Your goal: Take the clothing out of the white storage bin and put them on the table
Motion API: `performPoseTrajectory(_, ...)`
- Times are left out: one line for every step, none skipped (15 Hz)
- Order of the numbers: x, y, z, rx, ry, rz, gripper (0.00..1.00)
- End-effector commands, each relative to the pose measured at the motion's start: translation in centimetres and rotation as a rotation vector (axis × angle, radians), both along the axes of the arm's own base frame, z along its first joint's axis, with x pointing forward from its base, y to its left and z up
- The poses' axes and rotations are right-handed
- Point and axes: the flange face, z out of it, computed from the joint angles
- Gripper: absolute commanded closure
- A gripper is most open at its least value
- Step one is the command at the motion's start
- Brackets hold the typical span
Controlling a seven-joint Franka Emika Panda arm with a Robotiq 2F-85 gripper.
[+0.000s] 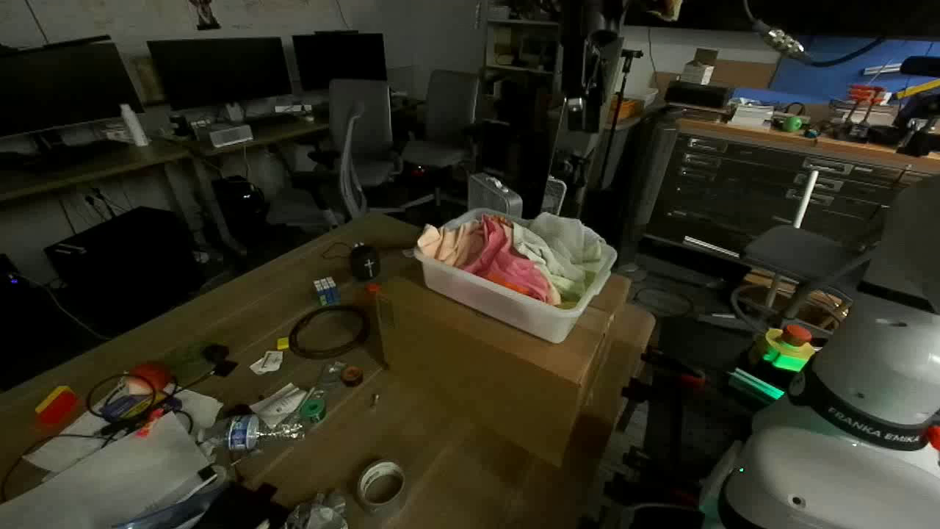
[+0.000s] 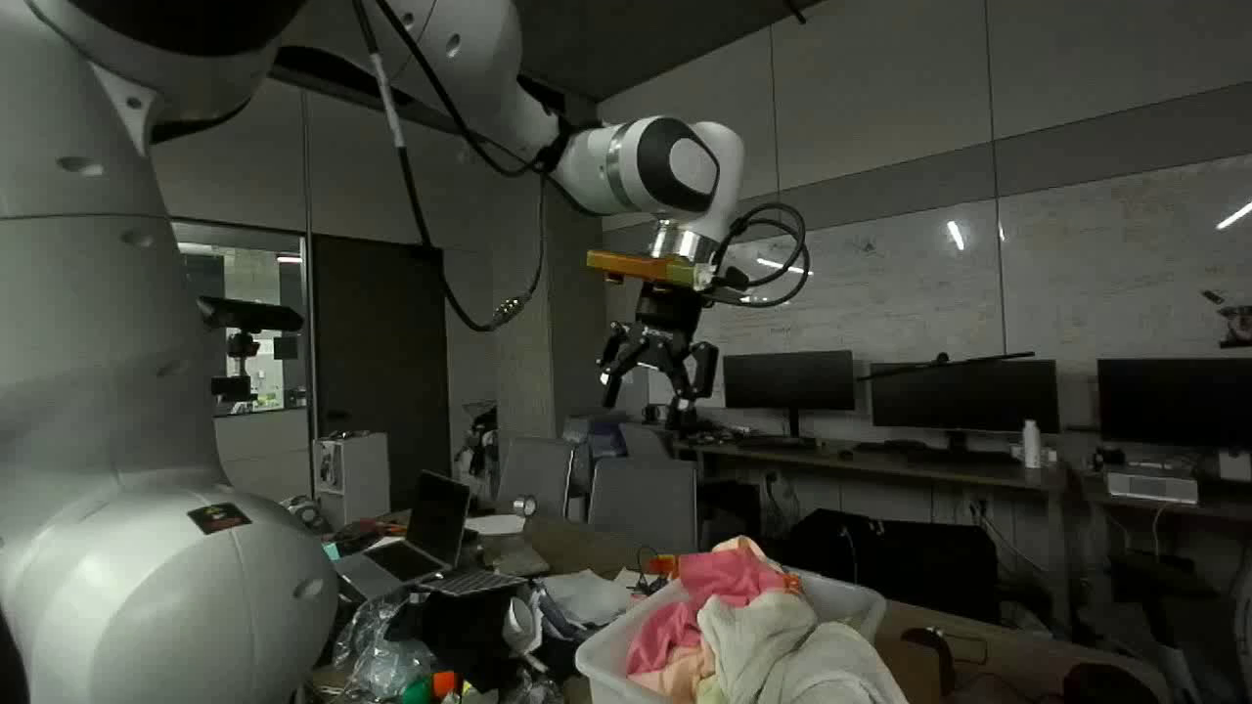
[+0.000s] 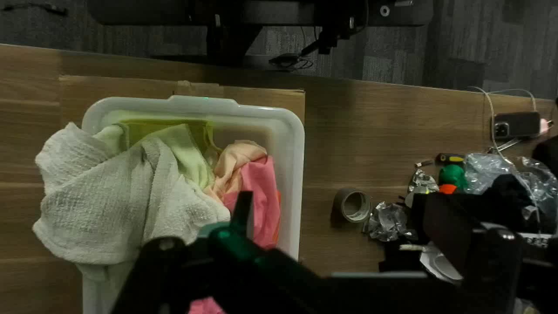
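The white storage bin [image 1: 507,305] stands on a cardboard box on the table and also shows in an exterior view [image 2: 611,657] and the wrist view [image 3: 293,174]. It holds heaped clothing: a pink cloth [image 1: 499,253], a peach cloth [image 1: 449,242] and a white textured cloth [image 3: 100,200] draped over the rim. A yellow-green piece [image 3: 174,126] lies under the white one. My gripper [image 2: 648,399] is open and empty, high above the bin. In the wrist view, its fingers [image 3: 340,213] are wide apart, one over the bin and one over the table clutter.
The cardboard box [image 1: 470,367] sits on the wooden table [image 1: 433,477]. A tape roll [image 1: 381,483], a plastic bottle [image 1: 250,432], a cable coil [image 1: 329,332], a Rubik's cube [image 1: 325,291] and a dark speaker [image 1: 364,263] lie around it. A laptop [image 2: 430,528] stands farther along.
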Motion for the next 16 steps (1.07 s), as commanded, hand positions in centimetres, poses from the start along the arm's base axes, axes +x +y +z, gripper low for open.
performPoseTrajectory(0.0,0.0,0.1,0.0,-0.001,0.0,0.0)
performPoseTrajectory(0.1,-0.1,0.3,-0.001,-0.004,0.0,0.0)
performPoseTrajectory(0.1,-0.1,0.4,-0.001,-0.007,0.0,0.0)
performPoseTrajectory(0.4,-0.1,0.3,-0.009,-0.025,-0.004,0.0)
performPoseTrajectory(0.9,-0.3,0.0,-0.016,-0.033,-0.016,0.0)
performPoseTrajectory(1.6,-0.4,-0.3,-0.021,-0.055,-0.026,0.0)
performPoseTrajectory(2.8,-0.6,-0.9,-0.03,-0.076,-0.046,0.0)
performPoseTrajectory(3.8,-0.7,-1.5,-0.043,-0.098,-0.061,0.0)
performPoseTrajectory(5.1,-0.7,-2.5,-0.055,-0.121,-0.078,0.0)
performPoseTrajectory(6.1,-0.6,-3.5,-0.061,-0.142,-0.101,0.0)
performPoseTrajectory(7.2,-0.6,-4.5,-0.071,-0.161,-0.12,0.0)
performPoseTrajectory(8.1,-0.4,-5.6,-0.085,-0.165,-0.131,0.0)
performPoseTrajectory(8.8,0.0,-6.8,-0.105,-0.169,-0.143,0.0)
performPoseTrajectory(9.6,0.1,-8.0,-0.125,-0.168,-0.154,0.0)
performPoseTrajectory(10.3,0.3,-9.1,-0.136,-0.158,-0.152,0.0)
performPoseTrajectory(10.7,0.5,-10.1,-0.142,-0.148,-0.147,0.0)
